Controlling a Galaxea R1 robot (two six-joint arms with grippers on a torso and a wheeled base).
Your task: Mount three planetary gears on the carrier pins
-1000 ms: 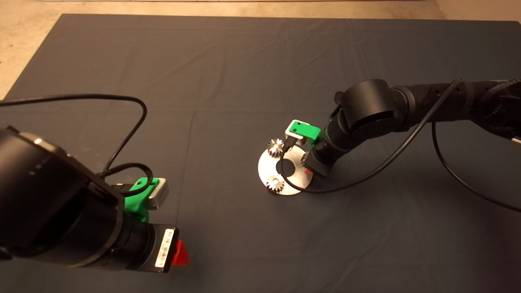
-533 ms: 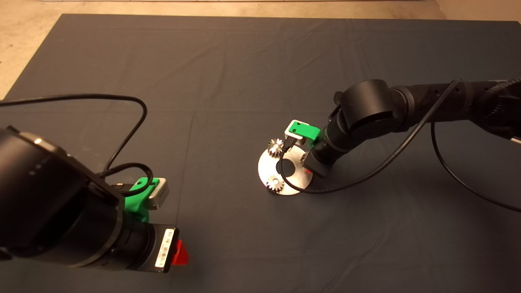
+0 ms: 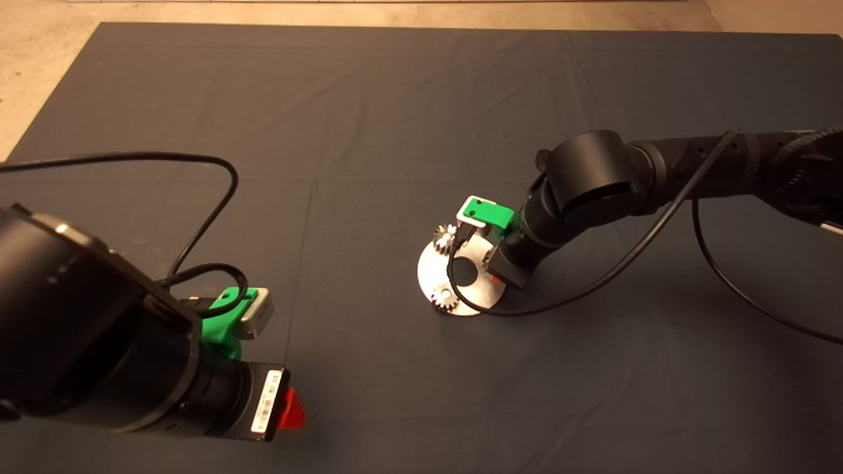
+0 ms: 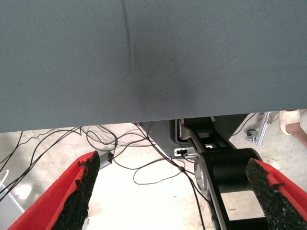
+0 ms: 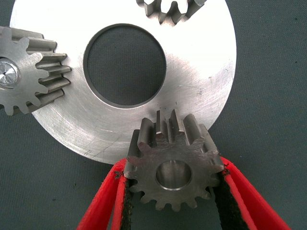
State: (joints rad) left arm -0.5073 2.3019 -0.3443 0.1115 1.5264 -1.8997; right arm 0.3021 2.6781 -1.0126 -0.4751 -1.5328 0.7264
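Observation:
The shiny round carrier disc (image 3: 431, 273) lies mid-mat. Two planetary gears (image 3: 446, 238) (image 3: 446, 298) sit on carrier pins at its far-left and near-left rim. In the right wrist view these gears (image 5: 29, 79) (image 5: 170, 8) show at the disc's (image 5: 201, 72) rim, one with its pin end (image 5: 7, 74) in the gear's own centre hole. My right gripper (image 3: 497, 276) (image 5: 173, 173) is shut on the third gear (image 5: 172, 165), held flat over the disc's right edge. Whatever pin lies under it is hidden. My left gripper (image 3: 290, 408) (image 4: 175, 191) is parked open at the lower left.
The dark mat (image 3: 369, 118) covers the table, with bare floor beyond the far-left corner. Black cables (image 3: 593, 283) hang from both arms, and one loops over the disc. The left wrist view shows the mat's edge (image 4: 144, 120) and floor cables (image 4: 144, 158) beyond.
My right gripper with its gear has shifted slightly left, further over the disc. The left arm and the two seated gears have not moved.

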